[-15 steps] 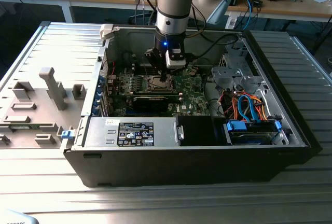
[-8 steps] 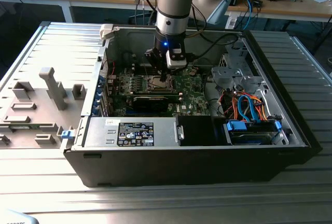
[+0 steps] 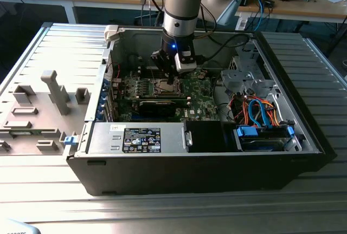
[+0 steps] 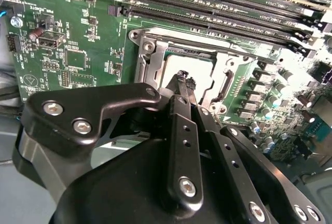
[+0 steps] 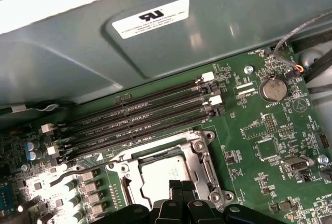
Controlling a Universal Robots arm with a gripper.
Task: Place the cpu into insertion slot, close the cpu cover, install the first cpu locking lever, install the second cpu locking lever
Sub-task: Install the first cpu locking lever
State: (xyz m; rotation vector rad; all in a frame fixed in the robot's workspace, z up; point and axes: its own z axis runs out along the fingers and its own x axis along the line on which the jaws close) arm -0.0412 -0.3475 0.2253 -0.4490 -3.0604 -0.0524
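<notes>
The black two-fingered pincer is clenched, tips meeting with nothing seen between them, just above the small square cpu with a pale silvery top. The cpu lies in its socket on the green motherboard, framed by the thin silvery metal cpu cover. Long black memory slots run just beside one edge of the cover, and the grey case wall rises beyond them, carrying a white printed label. The open black computer case rests on the ribbed grey metal tabletop, leaving the arm room from above.
</notes>
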